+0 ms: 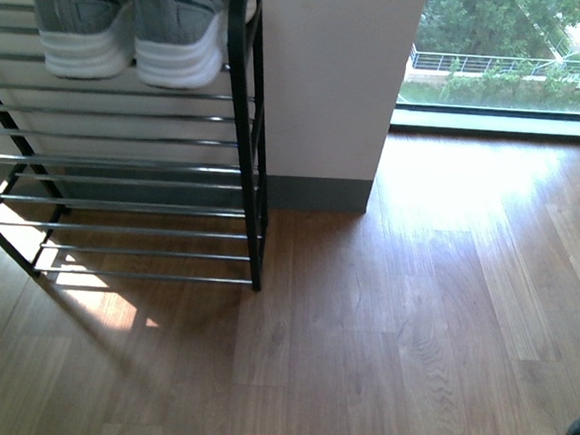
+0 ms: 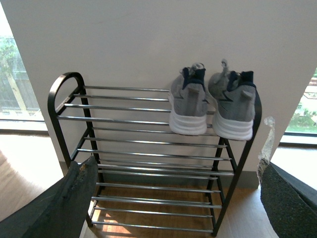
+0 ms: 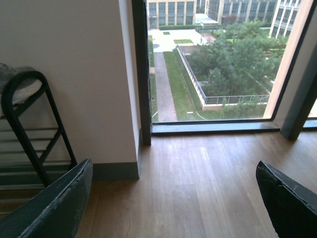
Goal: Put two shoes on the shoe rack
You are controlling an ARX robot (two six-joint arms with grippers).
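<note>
White wall (image 1: 329,81), grey skirting (image 1: 316,194), brown wood plank floor (image 1: 411,336) with visible grain. Floor-to-ceiling window (image 3: 213,59) right of the wall, dark frame (image 3: 141,74), tan column (image 3: 292,59) at its far side; outside: lawn (image 3: 183,94), path (image 3: 163,84), trees (image 3: 233,64), railing (image 3: 237,99), buildings (image 3: 237,10). More glass (image 2: 15,84) left of the wall; bright sun patch (image 1: 442,178) on floor by the window, smaller patches (image 1: 100,304) further left

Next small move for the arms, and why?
Probably just retract both arms and stop: the two grey knit white-soled sneakers sit side by side on the top tier of the black-framed chrome-bar shoe rack, and the left gripper and right gripper are open, empty.
</note>
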